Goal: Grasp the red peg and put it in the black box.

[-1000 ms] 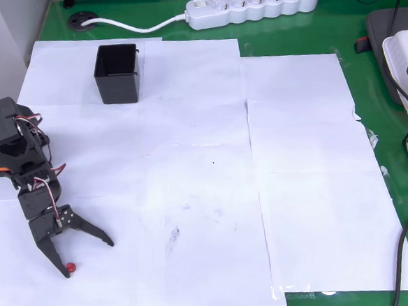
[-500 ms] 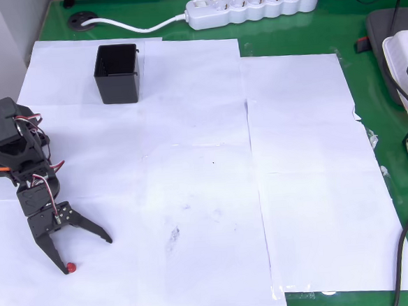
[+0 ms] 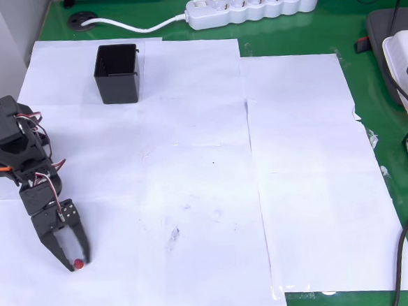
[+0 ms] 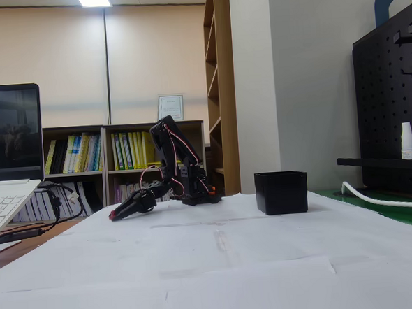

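In the overhead view the tiny red peg (image 3: pixel 78 262) lies on the white paper near the front left, pinched between the tips of my black gripper (image 3: pixel 77 263), which is shut on it. The black arm runs up from there to its base at the left edge. The black box (image 3: pixel 118 73) stands upright and open-topped at the back left, well away from the gripper. In the fixed view the gripper (image 4: pixel 116 214) sits low over the paper at the left and the black box (image 4: pixel 282 192) stands to the right of the arm; the peg shows as a small red dot at the gripper tips there.
A white power strip (image 3: pixel 251 6) with its cable lies along the back edge. White paper sheets (image 3: pixel 212 173) cover the green table. Devices and cables sit at the right edge (image 3: pixel 404 62). A laptop (image 4: pixel 7 163) stands at the left in the fixed view.
The gripper's right finger has swung in from a wide-open spread and closed against the left finger, with the red peg now between the tips. The arm itself barely moved.
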